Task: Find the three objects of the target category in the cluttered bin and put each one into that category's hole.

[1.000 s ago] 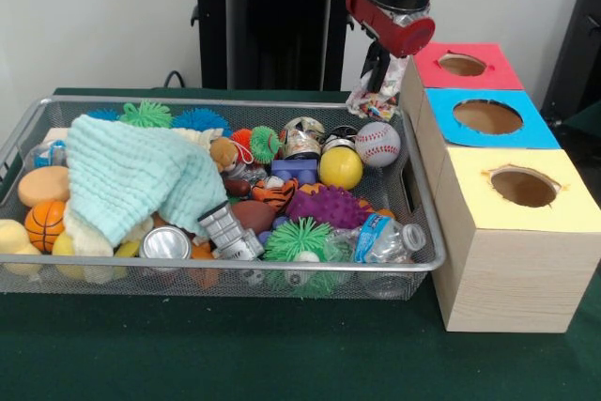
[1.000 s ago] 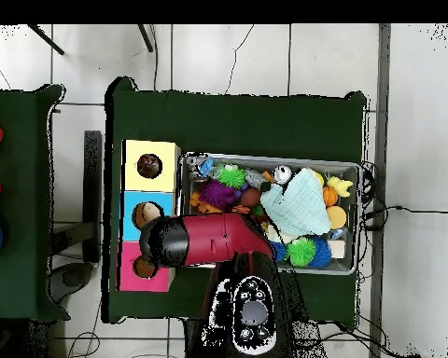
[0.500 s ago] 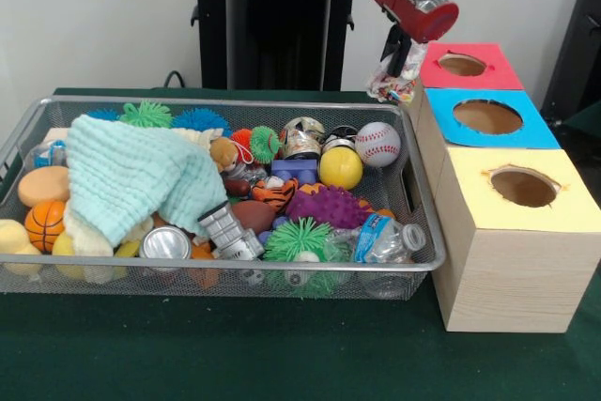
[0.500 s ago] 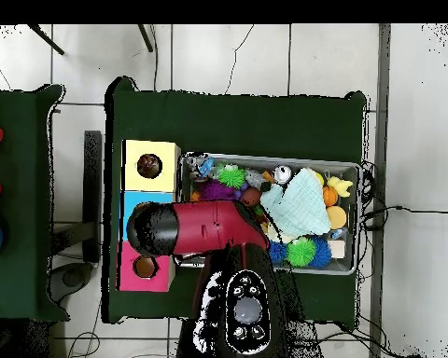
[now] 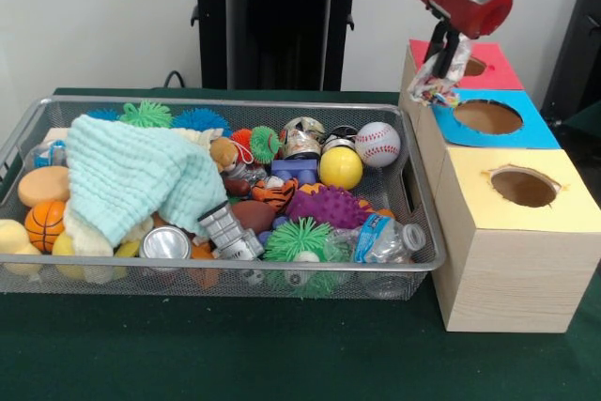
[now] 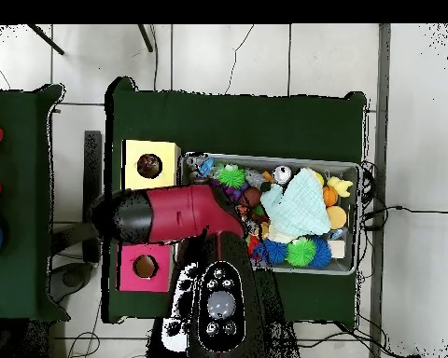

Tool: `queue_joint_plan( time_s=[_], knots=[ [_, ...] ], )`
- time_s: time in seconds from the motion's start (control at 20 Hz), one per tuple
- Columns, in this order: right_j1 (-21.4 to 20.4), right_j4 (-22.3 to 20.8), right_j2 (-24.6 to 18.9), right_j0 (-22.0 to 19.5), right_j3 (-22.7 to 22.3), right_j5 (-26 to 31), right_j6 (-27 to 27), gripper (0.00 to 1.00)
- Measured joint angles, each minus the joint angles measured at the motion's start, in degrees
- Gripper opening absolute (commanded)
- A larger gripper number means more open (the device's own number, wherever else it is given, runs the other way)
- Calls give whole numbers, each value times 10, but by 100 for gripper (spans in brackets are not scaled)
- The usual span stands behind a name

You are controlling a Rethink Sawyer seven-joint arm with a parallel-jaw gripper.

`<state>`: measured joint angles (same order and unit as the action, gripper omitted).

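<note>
Crinkly sprinkle-print packet (image 5: 437, 80) is pinched in the gripper (image 5: 447, 52), hanging right between the red hole (image 5: 472, 66) and the blue hole (image 5: 486, 116). Not dropped yet, so I'd guess this delivery is almost done, and the wire bin (image 5: 282, 274) remains packed.

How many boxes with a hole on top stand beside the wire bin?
3, in one row in the front view: yellow box nearest the camera, blue box behind it, red box farthest, partly behind the claw holding a small bag.
</note>
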<state>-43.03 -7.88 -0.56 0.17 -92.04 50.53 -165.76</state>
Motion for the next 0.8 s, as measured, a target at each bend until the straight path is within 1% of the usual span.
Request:
queue_joint_plan(
  time_s=[0.5, 0.8],
  knots=[
    [8, 13, 0, 18, 44, 13, 0, 0],
    [22, 20, 0, 25, 75, 15, 0, 0]
  ],
)
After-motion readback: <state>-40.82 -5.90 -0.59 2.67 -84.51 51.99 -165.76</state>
